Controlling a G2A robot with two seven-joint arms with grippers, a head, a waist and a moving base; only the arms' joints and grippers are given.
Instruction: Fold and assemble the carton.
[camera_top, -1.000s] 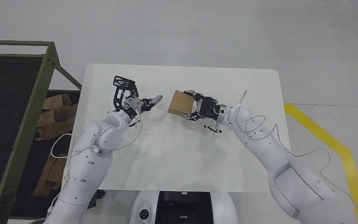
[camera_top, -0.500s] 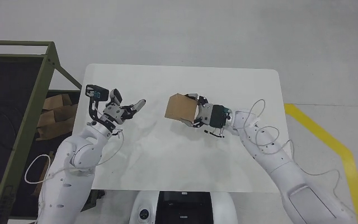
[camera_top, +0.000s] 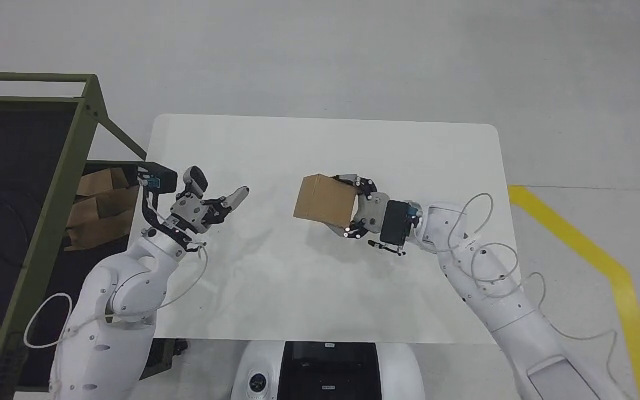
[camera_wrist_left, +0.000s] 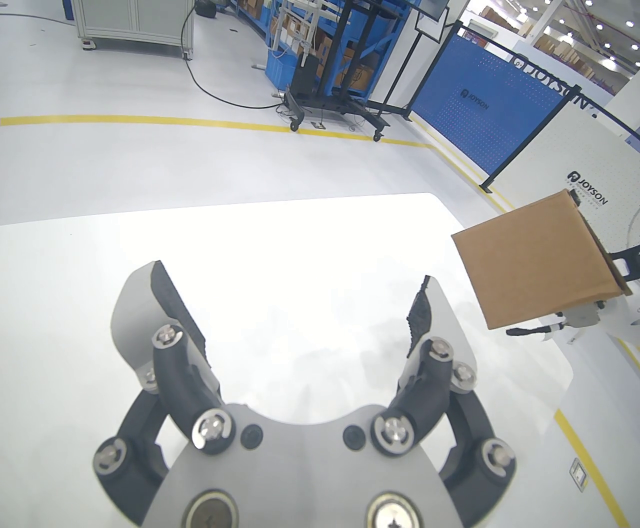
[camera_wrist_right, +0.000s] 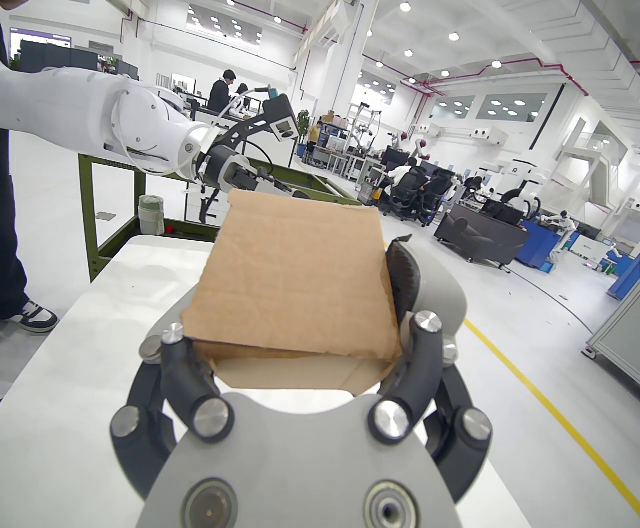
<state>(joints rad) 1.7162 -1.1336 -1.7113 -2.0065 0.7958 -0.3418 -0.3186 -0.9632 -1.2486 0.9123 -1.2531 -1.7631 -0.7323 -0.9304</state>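
The carton (camera_top: 323, 197), plain brown cardboard (squared into a box), hangs tilted above the worktop (camera_top: 300, 290), its open end clamped in the right pincer (camera_top: 349, 208).

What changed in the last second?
The left gripper backed away from the carton toward the left edge of the table; its jaws are open and empty. The right gripper drew slightly back toward the robot, taking the carton with it. Unchanged: the right jaws stay clamped on the carton.
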